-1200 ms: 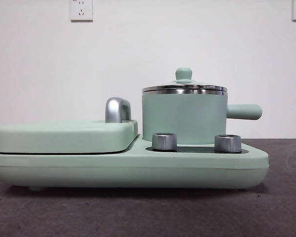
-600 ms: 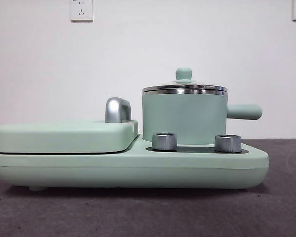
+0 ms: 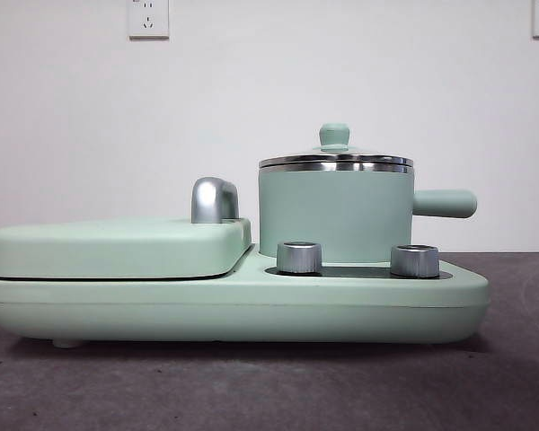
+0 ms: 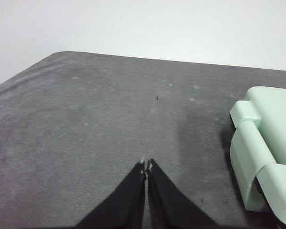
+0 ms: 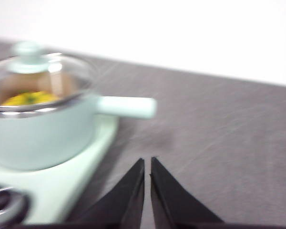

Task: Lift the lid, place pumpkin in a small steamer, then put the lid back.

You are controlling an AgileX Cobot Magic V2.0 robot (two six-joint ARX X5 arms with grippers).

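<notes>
The small steamer [image 3: 335, 214] stands upright on the right half of a mint-green cooker base [image 3: 234, 305], its stubby side handle [image 3: 444, 203] pointing right, behind two steel control knobs [image 3: 299, 257]. The lid [image 3: 335, 158] sits flat on the steamer's steel rim, green knob on top. Through the glass in the right wrist view, which is blurred, the pumpkin [image 5: 29, 98] shows as a yellow-orange shape inside the pot, under the lid [image 5: 35, 81]. To the left, the flat griddle cover [image 3: 117, 247] lies closed, with a chrome handle [image 3: 214, 199] at its inner end. The right gripper [image 5: 147, 164] hangs over bare grey table [image 5: 219, 143] just beside the steamer's handle, jaws pressed together on nothing. The left gripper [image 4: 146, 165] hangs over open table, the cooker's end near it, jaws likewise closed and empty. Neither arm appears in the front view.
</notes>
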